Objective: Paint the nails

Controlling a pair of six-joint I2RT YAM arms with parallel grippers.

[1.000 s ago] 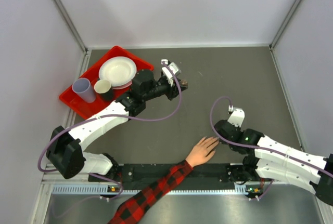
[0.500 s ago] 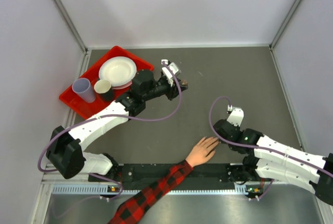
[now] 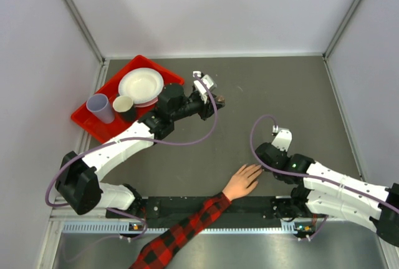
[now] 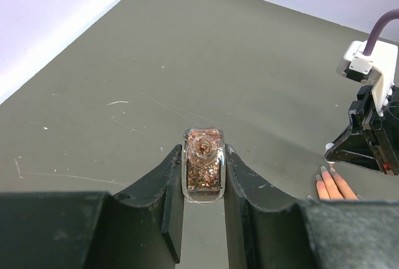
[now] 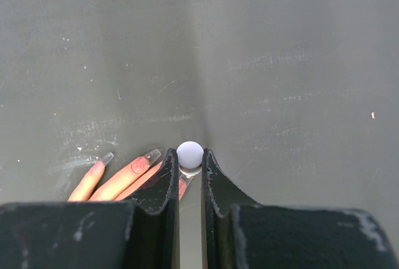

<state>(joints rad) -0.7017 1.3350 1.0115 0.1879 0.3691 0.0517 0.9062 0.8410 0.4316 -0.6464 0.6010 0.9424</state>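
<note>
Red-and-black plaid comes first: the sleeve (image 3: pixel 187 225) crosses the near edge of the table (image 3: pixel 280 88) at 6 o'clock in the overhead view. From it the hand (image 3: pixel 242 183) lies palm down at about 5 o'clock of the table's centre, fingers loosely fanned and pointing to 1 o'clock. The nails (image 5: pixel 152 155) are long and pale.

Just beyond those fingertips, at their 1 o'clock, the right gripper (image 5: pixel 189 160) is pinched tight on a white-capped brush (image 5: pixel 189 153). The bristle end is hidden under the jaws, so I cannot tell whether it touches a nail.

Farther out, near the table's centre, the left gripper (image 4: pixel 203 151) is clamped on a small bottle of coppery glitter polish (image 4: pixel 203 168), whose mouth appears uncapped. At 10 o'clock a red tray (image 3: pixel 140 62) carries a plate (image 3: pixel 141 85) and two cups (image 3: pixel 100 107).

The likeliest mishap is polish on skin rather than nail. The target is narrow, the brush tip is unseen, and a small sideways drift or a twitch of the hand would smear it. Pressing down too hard could splay the bristles. The open bottle could spill if the left wrist tips.
</note>
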